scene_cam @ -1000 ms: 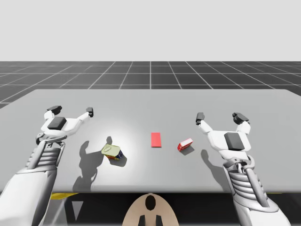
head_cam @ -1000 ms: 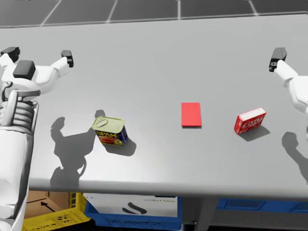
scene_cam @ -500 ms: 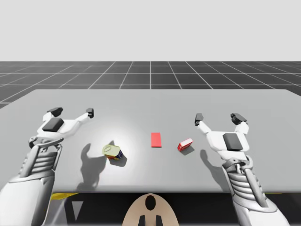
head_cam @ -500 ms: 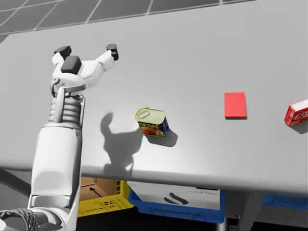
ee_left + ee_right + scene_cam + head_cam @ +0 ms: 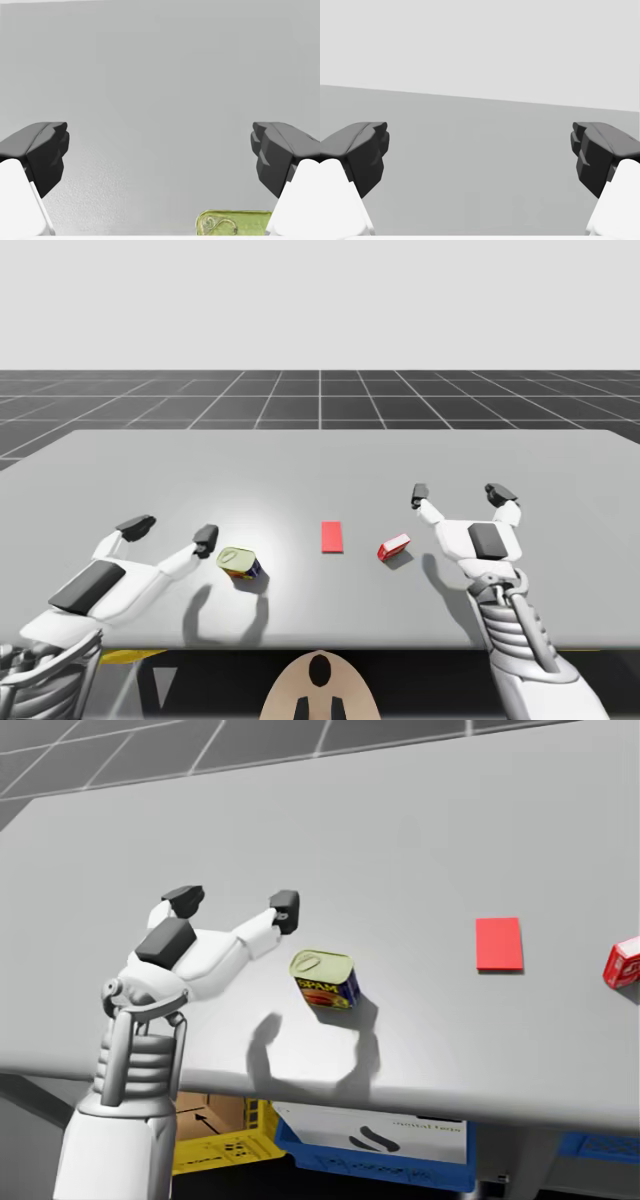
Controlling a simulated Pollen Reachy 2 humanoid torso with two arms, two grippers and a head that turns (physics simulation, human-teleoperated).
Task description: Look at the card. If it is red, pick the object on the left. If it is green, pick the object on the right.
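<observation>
The robot's left jaws stand wide apart and hold nothing. 1 dark fingertip (image 5: pixel 285 908) is just beside the yellow-topped rectangular metal can with a blue and red label (image 5: pixel 325 980). In the left wrist view the can's lid (image 5: pixel 234 223) shows under the jaws, toward 1 finger and touching neither. The right jaws also gape wide and empty, their fingertips (image 5: pixel 420 496) above the grey surface (image 5: pixel 320 465) near the small red box (image 5: pixel 393 548). The flat red rectangular card (image 5: pixel 331 536) lies between can and box, apart from both. The can sits lid up at the left, the box at the right.
</observation>
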